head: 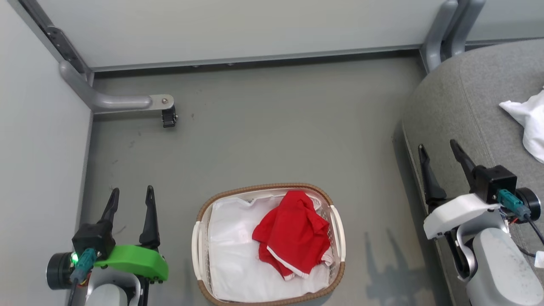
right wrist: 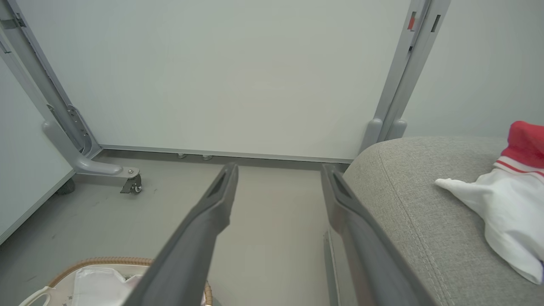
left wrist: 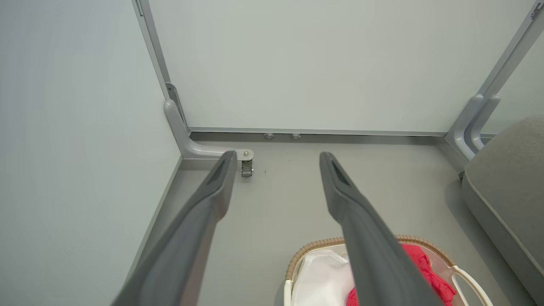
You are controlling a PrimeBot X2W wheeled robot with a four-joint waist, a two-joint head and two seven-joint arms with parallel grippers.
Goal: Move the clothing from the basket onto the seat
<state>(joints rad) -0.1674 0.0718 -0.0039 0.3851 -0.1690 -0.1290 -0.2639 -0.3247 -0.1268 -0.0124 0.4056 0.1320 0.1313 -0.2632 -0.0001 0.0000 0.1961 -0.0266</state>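
- Two grippers hang low on either side of the basket (head: 263, 187), each with its fingers spread apart and nothing between them.
- The left gripper (head: 132, 191) sits at about 8 o'clock in the head view, its fingers pointing to 12 over the bare floor (head: 276, 127).
- The right gripper (head: 437, 145) sits at about 4 o'clock, its fingers leaning toward 11 above the left edge of the seat (head: 467, 97).
- The basket stands on the floor at 6 o'clock, between the two arms and apart from both.
- The clothing (head: 293, 233) lies crumpled in the basket's right half, on top of a white liner (head: 233, 255). It is at roughly 4 o'clock from the left fingertips and 8 o'clock from the right ones, and neither touches it.
- The seat fills the 2 to 3 o'clock side, with a white cloth (head: 529, 123) lying on it.
- Farthest off, a caster bracket (head: 169, 117) sits at 10 o'clock below the pale wall panel (head: 255, 29) at 12.
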